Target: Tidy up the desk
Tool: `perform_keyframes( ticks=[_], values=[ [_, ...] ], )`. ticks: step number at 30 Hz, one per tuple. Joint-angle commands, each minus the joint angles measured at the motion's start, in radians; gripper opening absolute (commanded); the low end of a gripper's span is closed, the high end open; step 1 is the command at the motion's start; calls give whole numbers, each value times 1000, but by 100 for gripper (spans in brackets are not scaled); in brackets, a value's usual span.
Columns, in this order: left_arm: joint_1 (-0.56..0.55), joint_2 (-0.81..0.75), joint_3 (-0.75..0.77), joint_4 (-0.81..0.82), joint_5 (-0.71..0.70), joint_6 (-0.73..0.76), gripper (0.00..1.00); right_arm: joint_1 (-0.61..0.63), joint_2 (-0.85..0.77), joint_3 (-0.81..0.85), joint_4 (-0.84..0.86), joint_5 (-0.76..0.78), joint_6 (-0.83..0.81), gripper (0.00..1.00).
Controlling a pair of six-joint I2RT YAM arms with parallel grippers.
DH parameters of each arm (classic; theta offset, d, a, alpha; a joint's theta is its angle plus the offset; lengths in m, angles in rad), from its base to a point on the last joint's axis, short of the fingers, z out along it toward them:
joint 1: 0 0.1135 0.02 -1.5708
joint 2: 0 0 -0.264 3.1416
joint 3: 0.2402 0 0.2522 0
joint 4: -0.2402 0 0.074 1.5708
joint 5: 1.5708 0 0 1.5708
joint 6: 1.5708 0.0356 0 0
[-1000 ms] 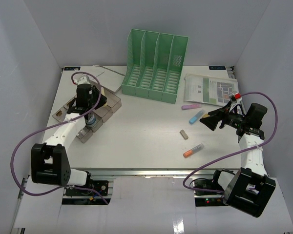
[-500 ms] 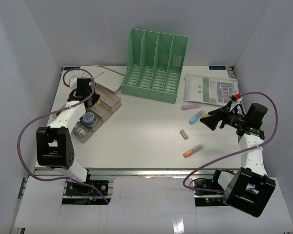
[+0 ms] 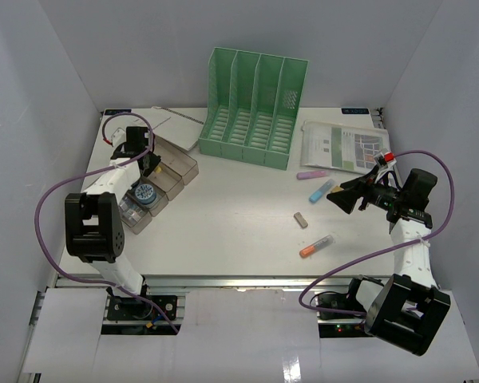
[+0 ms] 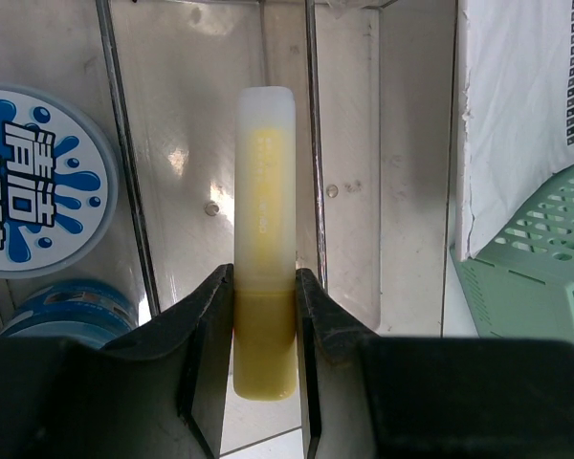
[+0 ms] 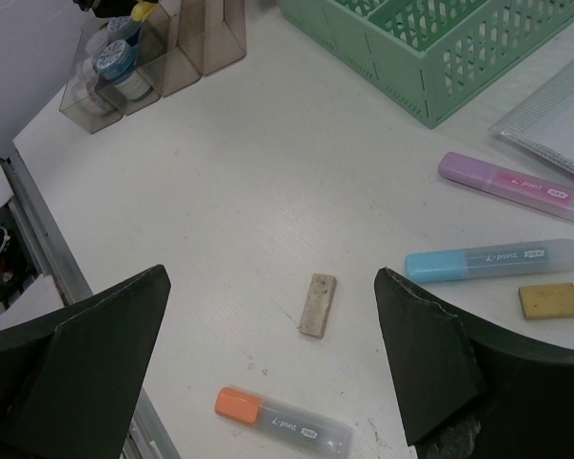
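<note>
The big flat white desk (image 3: 239, 215) fills the whole floor of the white-walled booth in the top view, with its metal rail (image 3: 247, 281) along the near edge where both arms are bolted.

Taking the desk's middle as the dial centre: nearest the rail, at about 4 o'clock, lies an orange-capped highlighter with a clear barrel (image 3: 316, 246). A bit further in, same direction, is a small beige eraser block (image 3: 301, 219). Out at 3 o'clock the right gripper (image 5: 270, 277) hangs above the desk with its jaws spread wide and nothing between them. Near it are a light-blue highlighter (image 3: 320, 190) and a small yellow eraser (image 5: 549, 300) close beside that. A purple highlighter (image 3: 312, 173) lies just past the blue one.

Over at 9 o'clock sits the clear plastic compartment box (image 3: 164, 185) with a round blue-and-white lidded jar (image 3: 144, 193) in it. The left gripper (image 4: 265, 287) is right above it – clamped on the cap of a yellow highlighter with a frosted barrel (image 4: 265, 172), barrel pointing away from the wrist. Can't tell whether the pen touches the box.

Furthest back, the green slotted plastic file rack (image 3: 254, 108) stands at 12 o'clock, and a printed paper booklet (image 3: 343, 146) lies flat at 2 o'clock.
</note>
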Motion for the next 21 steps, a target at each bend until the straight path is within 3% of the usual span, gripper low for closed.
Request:
perform_keyframes(
  ticks=[1,5,10,14,21],
  values=[
    [10,9,34,-2,-15,-2,5,-4,-12,13,19,-19,2,94],
    [12,18,30,-2,-13,-1,13,-4,-10,13,19,-17,0,94],
    [16,17,24,5,6,6,53,-3,-9,13,18,-16,0,94],
    [18,-2,17,35,52,40,71,-3,-2,10,15,-16,-4,93],
    [18,-67,4,69,150,130,76,-4,18,19,-31,-14,-62,93]
  ],
)
